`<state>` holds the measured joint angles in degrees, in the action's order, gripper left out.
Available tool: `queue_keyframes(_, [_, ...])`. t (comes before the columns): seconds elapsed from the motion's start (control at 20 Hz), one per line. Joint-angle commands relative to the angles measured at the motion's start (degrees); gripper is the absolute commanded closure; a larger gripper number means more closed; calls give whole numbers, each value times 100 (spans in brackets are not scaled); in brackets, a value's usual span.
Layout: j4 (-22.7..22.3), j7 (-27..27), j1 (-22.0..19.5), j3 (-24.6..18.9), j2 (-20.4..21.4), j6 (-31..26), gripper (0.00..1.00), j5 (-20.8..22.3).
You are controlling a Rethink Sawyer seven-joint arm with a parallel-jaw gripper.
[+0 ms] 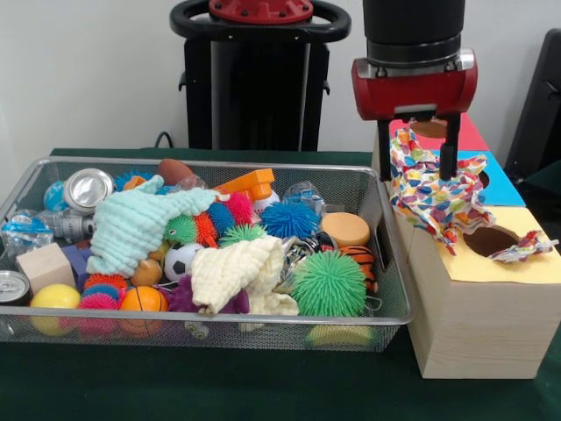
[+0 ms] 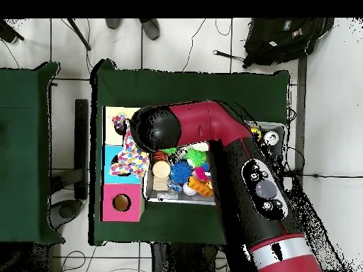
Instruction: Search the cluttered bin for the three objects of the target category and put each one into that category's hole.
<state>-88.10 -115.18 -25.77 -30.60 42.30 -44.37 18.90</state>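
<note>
The confetti-patterned cloth (image 1: 431, 189) lies by my gripper (image 1: 427, 162) at right of the frame, draped over the wooden box (image 1: 478, 320) beside its yellow-panel hole (image 1: 489, 240); my fingers are open, not clamped on it. From overhead my arm (image 2: 234, 163) hides most of the wire bin (image 1: 386, 210), which sits on green table cloth (image 1: 219, 386).

Confetti-patterned cloth (image 1: 431, 191) — white, multicoloured flecks — above yellow box top (image 1: 517, 263).

3 cloths are counted: 1 spotty cloth (image 1: 434, 189) by the gripper (image 1: 422, 167), plus 1 mint cloth (image 1: 140, 224) and 1 cream cloth (image 1: 237, 272) lower, picture-left of it, in 1 wire bin (image 1: 386, 263). Approx. 7 spiky balls (image 1: 329, 282) are seen there, also 2 cans (image 1: 88, 187) and 1 wood block (image 1: 44, 266). Under the gripper, 1 box (image 1: 473, 324) w/ 3 colour tops is seen.
</note>
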Motion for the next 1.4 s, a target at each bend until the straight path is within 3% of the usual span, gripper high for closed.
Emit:
queue_keyframes(0.05, [-507, 482, -198, 2, -414, 464, 0, 386])
queue_keyframes(0.85, [-732, 425, -314, -55, -412, 692, 0, 452])
queue_keyframes(1.4, [-588, 338, -187, -131, -785, 805, 0, 435])
